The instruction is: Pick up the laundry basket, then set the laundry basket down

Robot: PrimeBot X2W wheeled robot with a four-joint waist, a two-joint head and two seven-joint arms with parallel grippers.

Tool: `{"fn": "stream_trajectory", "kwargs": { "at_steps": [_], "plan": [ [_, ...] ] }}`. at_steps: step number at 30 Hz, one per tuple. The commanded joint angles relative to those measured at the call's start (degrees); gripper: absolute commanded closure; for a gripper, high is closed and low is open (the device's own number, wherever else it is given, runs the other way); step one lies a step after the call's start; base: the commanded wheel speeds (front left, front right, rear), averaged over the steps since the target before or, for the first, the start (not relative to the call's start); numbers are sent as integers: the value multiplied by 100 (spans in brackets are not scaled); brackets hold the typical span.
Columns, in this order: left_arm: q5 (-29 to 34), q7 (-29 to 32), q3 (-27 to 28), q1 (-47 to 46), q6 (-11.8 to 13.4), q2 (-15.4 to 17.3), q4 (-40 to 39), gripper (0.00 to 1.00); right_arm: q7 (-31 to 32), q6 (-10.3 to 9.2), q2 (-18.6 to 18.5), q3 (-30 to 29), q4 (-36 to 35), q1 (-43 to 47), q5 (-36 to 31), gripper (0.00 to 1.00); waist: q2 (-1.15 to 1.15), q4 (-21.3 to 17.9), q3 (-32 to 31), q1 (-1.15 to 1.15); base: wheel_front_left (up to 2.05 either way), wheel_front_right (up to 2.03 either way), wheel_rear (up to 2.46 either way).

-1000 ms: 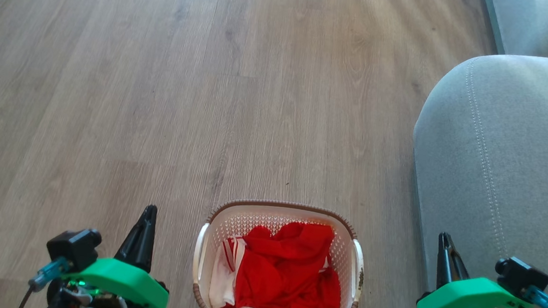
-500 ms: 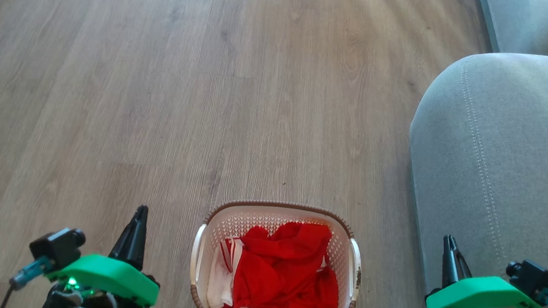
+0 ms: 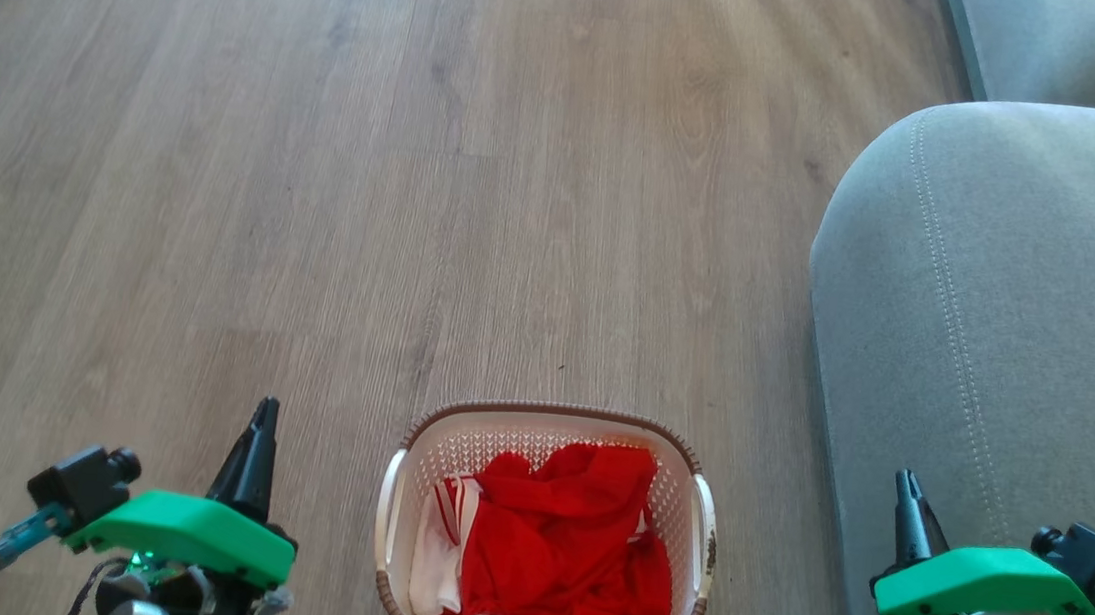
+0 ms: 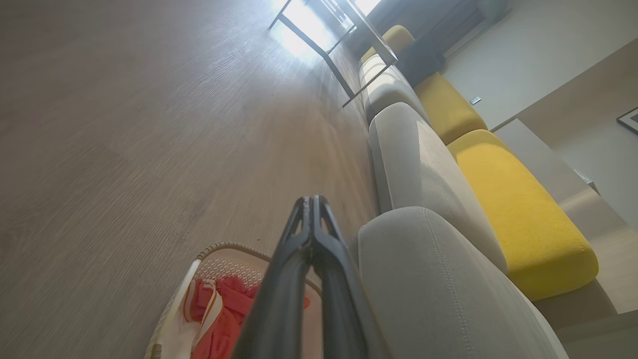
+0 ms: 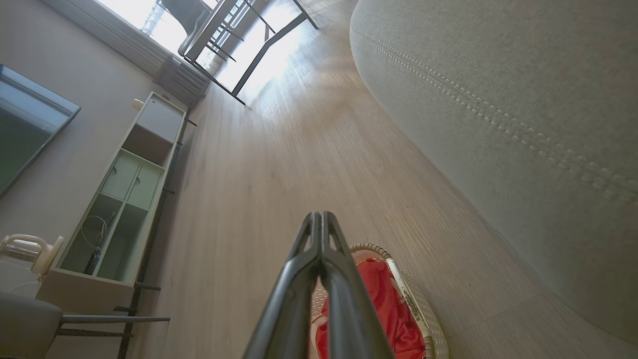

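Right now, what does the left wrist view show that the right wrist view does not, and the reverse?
Left wrist view: yellow cushions along the grey sofa, and the left tool, shut.
Right wrist view: a shelf unit, a dark screen on the wall, and the right tool, shut.
Both: the laundry basket with red clothes, the wooden floor and the grey sofa.

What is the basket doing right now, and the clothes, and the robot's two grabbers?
basket: upright on the floor, not held, between the two grippers.
clothes: crumpled up inside the basket.
left gripper: shut, empty, apart from the basket.
right gripper: shut, empty, apart from the basket, over the sofa's edge.
sofa: nothing lying on the part that shows.
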Motion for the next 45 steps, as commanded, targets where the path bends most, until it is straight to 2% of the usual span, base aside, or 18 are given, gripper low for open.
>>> {"fn": "stream_trajectory", "kwargs": {
  "at_steps": [1,45],
  "plan": [
    [-116,18,155,-297,-38,88,-171,100,15,17,-88,-9,-222,-263,113,100,0,-3,0,0,0,0,0],
    [-2803,727,783,-475,-71,100,-132,100,727,31,-90,-486,-298,-353,2540,100,0,-211,-24,0,0,0,0]
  ]
}}
